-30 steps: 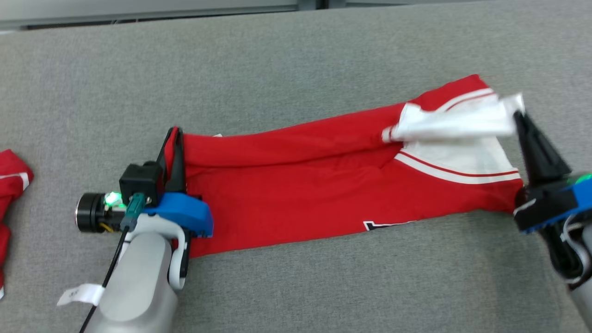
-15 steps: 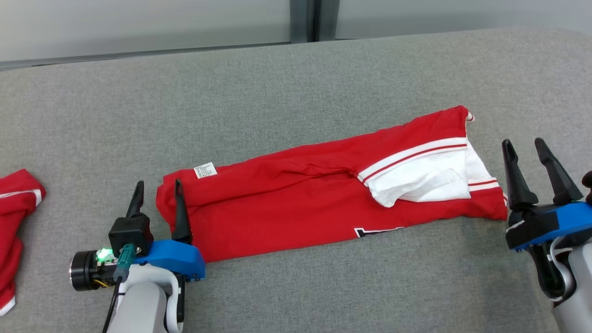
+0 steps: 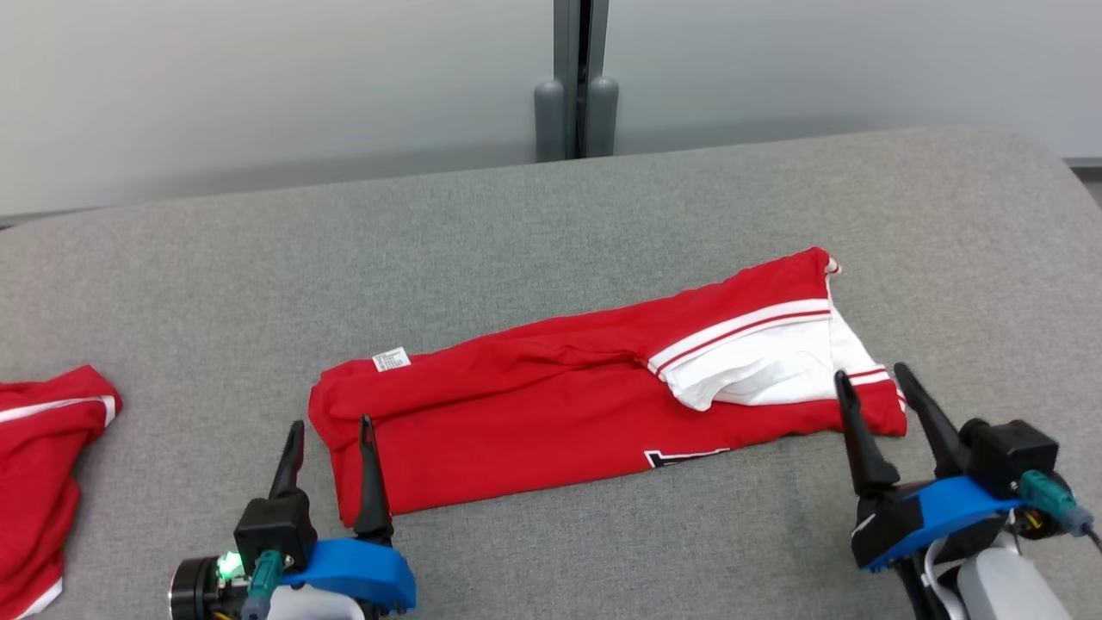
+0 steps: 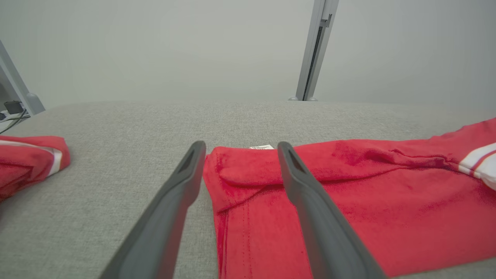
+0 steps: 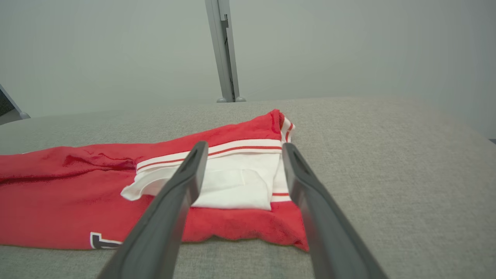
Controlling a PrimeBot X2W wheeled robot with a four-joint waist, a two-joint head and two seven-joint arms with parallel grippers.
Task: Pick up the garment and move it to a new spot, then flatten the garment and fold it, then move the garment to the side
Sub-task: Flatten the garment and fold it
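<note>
The garment (image 3: 560, 409) is a red shirt with white, red-striped sleeves, folded into a long band lying flat on the grey surface (image 3: 516, 224); it also shows in the left wrist view (image 4: 348, 201) and the right wrist view (image 5: 116, 193). My left gripper (image 3: 331, 428) stands open at the band's left end, its right finger over the cloth edge, holding nothing. My right gripper (image 3: 874, 379) is open just in front of the band's right end by the white sleeve (image 3: 758, 370), also empty. Each wrist view looks between spread fingers (image 4: 182, 193) (image 5: 186, 182) at its end of the shirt.
A second red garment with white trim (image 3: 43, 465) lies bunched at the left edge of the surface. Behind the surface rises a pale wall with a grey post (image 3: 575, 95). The surface's rounded corner is at the far right (image 3: 1050, 172).
Both grippers have opened and let go of the shirt's ends, then drawn back toward me. The white sleeve has dropped flat. The head camera has tilted up.
</note>
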